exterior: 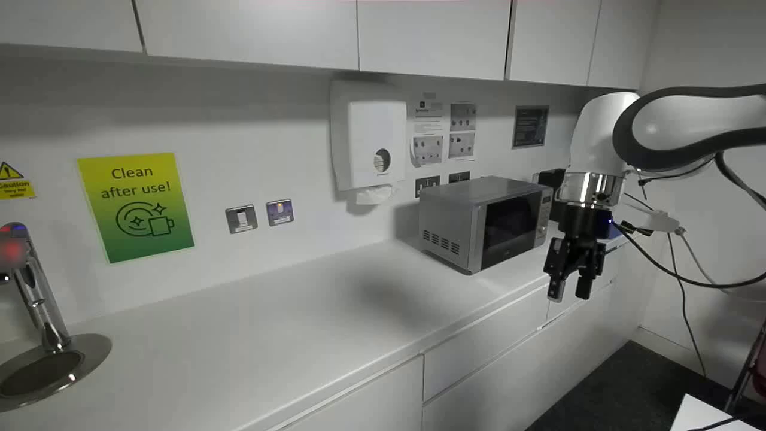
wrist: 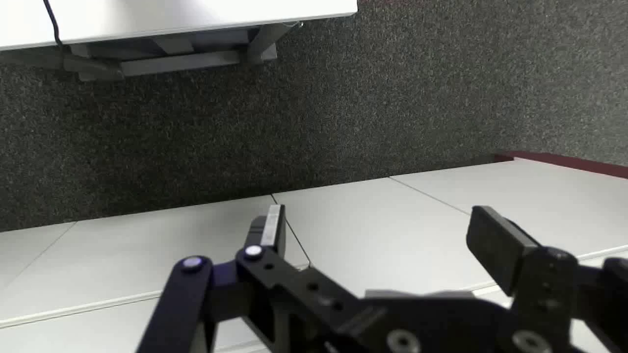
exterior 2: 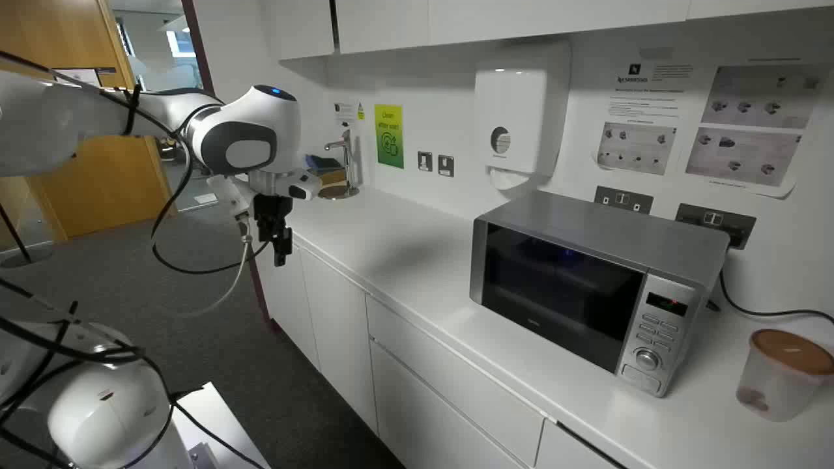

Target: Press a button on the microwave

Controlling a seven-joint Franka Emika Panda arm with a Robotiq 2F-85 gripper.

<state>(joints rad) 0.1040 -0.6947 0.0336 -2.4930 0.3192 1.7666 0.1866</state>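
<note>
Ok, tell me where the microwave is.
In an exterior view, the microwave stands on the counter, right of centre, with the lidded tub to its right and wall sockets behind it.

The microwave (exterior 2: pixel 573 286) is showing satin metal and glossy glass; the tabletop (exterior: pixel 287 323) is looking smooth, the carpet (wrist: pixel 319 117) rough.

Dim light throws a soft shadow on the surface (exterior: pixel 251 329); the wrist view's white slab (wrist: pixel 274 12) glares.
</note>
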